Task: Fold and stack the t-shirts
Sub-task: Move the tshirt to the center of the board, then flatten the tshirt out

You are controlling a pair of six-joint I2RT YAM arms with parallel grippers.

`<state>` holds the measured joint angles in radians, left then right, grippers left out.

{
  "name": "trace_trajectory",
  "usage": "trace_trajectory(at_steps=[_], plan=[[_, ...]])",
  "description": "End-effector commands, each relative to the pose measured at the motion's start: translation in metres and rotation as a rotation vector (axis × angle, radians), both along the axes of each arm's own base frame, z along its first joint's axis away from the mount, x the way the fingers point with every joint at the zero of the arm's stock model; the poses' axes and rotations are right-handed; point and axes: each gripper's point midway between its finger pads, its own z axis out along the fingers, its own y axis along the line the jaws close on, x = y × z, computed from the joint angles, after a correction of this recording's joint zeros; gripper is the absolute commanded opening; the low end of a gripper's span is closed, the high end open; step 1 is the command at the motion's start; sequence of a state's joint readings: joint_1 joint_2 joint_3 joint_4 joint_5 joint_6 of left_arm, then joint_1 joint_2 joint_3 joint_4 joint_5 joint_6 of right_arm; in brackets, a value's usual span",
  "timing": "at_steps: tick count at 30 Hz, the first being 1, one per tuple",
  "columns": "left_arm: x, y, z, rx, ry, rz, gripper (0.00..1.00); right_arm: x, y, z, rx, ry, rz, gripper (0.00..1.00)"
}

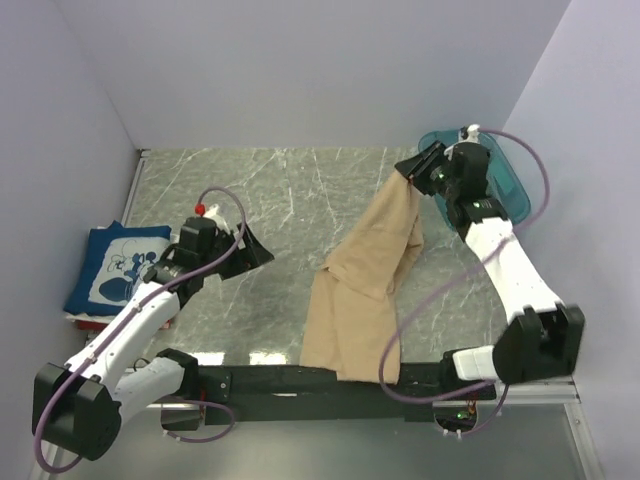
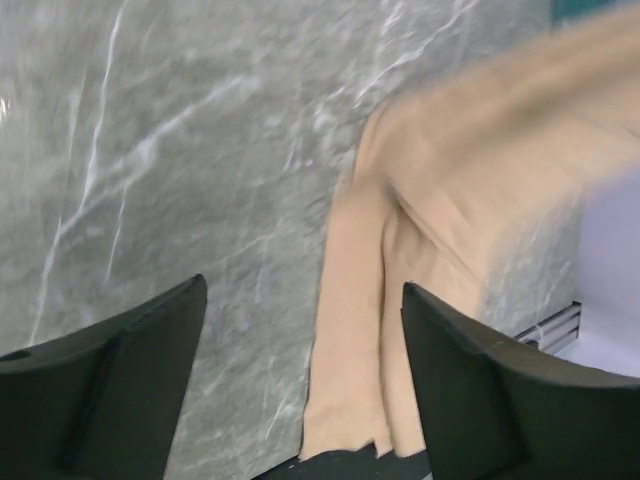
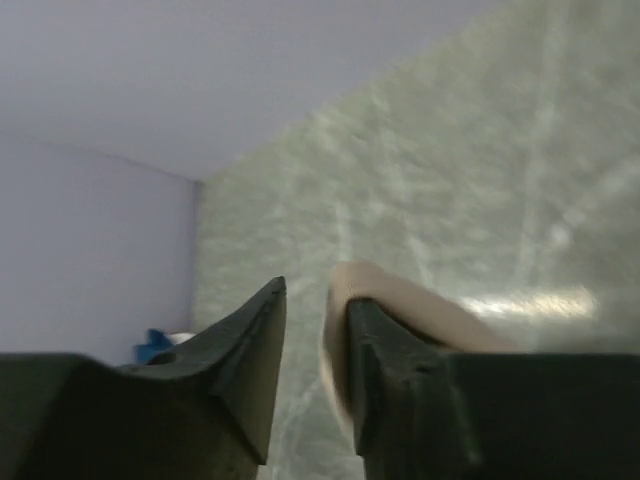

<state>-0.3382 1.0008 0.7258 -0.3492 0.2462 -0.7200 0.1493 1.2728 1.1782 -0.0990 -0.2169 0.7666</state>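
The tan t-shirt (image 1: 365, 280) lies crumpled lengthwise across the middle of the table, its near end hanging over the front edge. Its far corner is lifted up to my right gripper (image 1: 410, 172). In the right wrist view the jaws (image 3: 315, 300) stand a little apart and the tan cloth (image 3: 420, 300) hangs over the right finger only. My left gripper (image 1: 258, 252) is open and empty above the table, left of the shirt. The left wrist view shows the shirt (image 2: 440, 200) ahead of that gripper (image 2: 300, 300). The navy mouse-print shirt (image 1: 115, 265) lies folded at the far left. The red shirt does not clearly show.
A teal plastic tub (image 1: 510, 175) stands at the back right behind the right wrist. Walls close in the table on the left, back and right. A black rail (image 1: 300, 380) runs along the front edge.
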Motion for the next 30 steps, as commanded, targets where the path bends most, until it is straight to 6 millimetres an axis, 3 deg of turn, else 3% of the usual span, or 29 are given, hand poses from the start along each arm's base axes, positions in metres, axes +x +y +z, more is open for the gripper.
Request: trace_trajectory(at_steps=[1, 3, 4, 6, 7, 9, 10, 12, 13, 16, 20, 25, 26, 30], plan=[[-0.002, -0.006, -0.005, -0.034, -0.033, 0.028, 0.81, 0.014, -0.005, -0.022, 0.006, 0.062, 0.030, 0.41], [-0.016, -0.019, -0.027, -0.022, 0.001, 0.008, 0.76, 0.009, -0.005, -0.042, -0.016, 0.096, 0.031, 0.48], [-0.023, -0.024, -0.039, -0.021, 0.017, -0.004, 0.74, 0.000, -0.002, -0.068, -0.022, 0.142, 0.036, 0.51], [-0.039, -0.042, -0.052, -0.011, 0.033, -0.027, 0.69, -0.012, -0.002, -0.075, -0.053, 0.129, 0.010, 0.52], [-0.044, -0.045, -0.059, 0.001, 0.041, -0.030, 0.68, -0.024, 0.006, -0.096, -0.083, 0.167, 0.020, 0.53], [-0.061, -0.052, -0.078, 0.028, 0.086, -0.050, 0.65, -0.041, 0.005, -0.109, -0.133, 0.177, -0.013, 0.54], [-0.070, -0.052, -0.090, 0.046, 0.111, -0.060, 0.63, -0.056, 0.013, -0.132, -0.159, 0.212, 0.011, 0.54], [-0.080, -0.060, -0.096, 0.047, 0.110, -0.086, 0.61, -0.071, 0.011, -0.142, -0.172, 0.211, -0.005, 0.54], [-0.086, -0.062, -0.101, 0.047, 0.119, -0.105, 0.61, -0.082, 0.010, -0.164, -0.185, 0.248, 0.003, 0.54], [-0.101, -0.079, -0.108, 0.062, 0.136, -0.172, 0.58, -0.098, 0.004, -0.182, -0.207, 0.269, -0.005, 0.53], [-0.119, -0.098, -0.118, 0.116, 0.155, -0.244, 0.57, -0.111, 0.000, -0.194, -0.225, 0.284, 0.002, 0.53], [-0.138, -0.115, -0.128, 0.247, 0.162, -0.267, 0.55, -0.113, -0.007, -0.192, -0.248, 0.278, -0.023, 0.53], [-0.142, -0.110, -0.142, 0.318, 0.190, -0.257, 0.54, -0.114, -0.007, -0.192, -0.250, 0.276, -0.021, 0.53], [-0.155, -0.117, -0.160, 0.457, 0.203, -0.264, 0.49, -0.114, -0.010, -0.187, -0.261, 0.263, -0.025, 0.53]])
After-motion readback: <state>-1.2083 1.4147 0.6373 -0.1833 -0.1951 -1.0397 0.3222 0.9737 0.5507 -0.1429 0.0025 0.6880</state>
